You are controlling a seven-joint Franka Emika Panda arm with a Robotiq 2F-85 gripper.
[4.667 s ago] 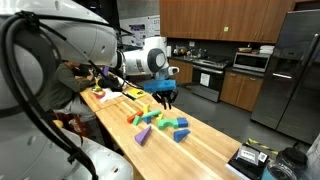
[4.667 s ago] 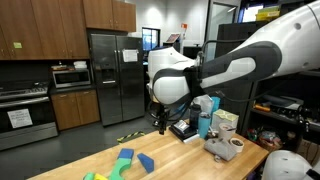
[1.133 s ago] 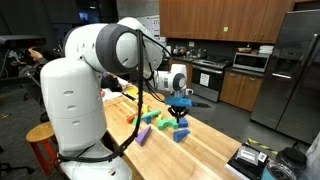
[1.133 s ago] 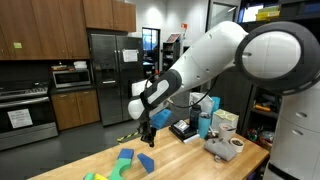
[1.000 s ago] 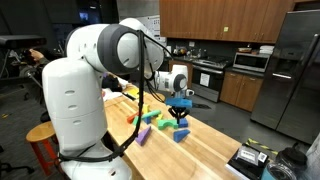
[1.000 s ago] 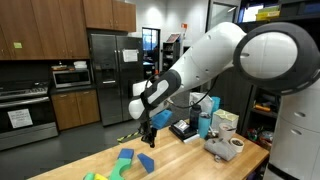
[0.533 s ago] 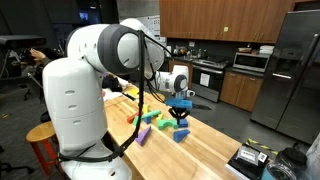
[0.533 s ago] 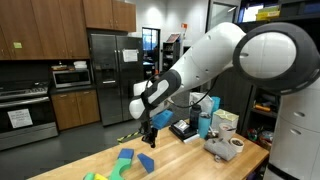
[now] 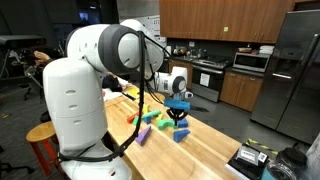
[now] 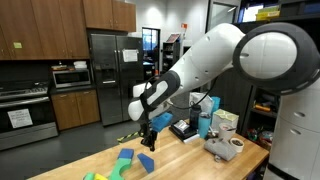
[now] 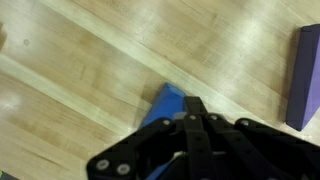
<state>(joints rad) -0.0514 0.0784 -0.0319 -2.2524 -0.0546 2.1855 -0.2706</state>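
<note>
- Table (image 11: 70,80): pale wood planks, glossy, straight grain.
- Blue block (image 11: 163,104): flat faces, sharp edges, matte; lies on table.
- Purple block (image 11: 305,75): long slab at right edge of wrist view, well apart from blue block.
- Your gripper (image 11: 195,101): black fingers pressed fully together, nothing between them.
- Fingertips sit over near end of blue block; rest of block sticks out past them. Contact: cannot tell.
- In an exterior view, green piece (image 10: 125,158) lies just beside blue block.

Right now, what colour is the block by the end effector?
The block is blue, clearest in the wrist view.
</note>
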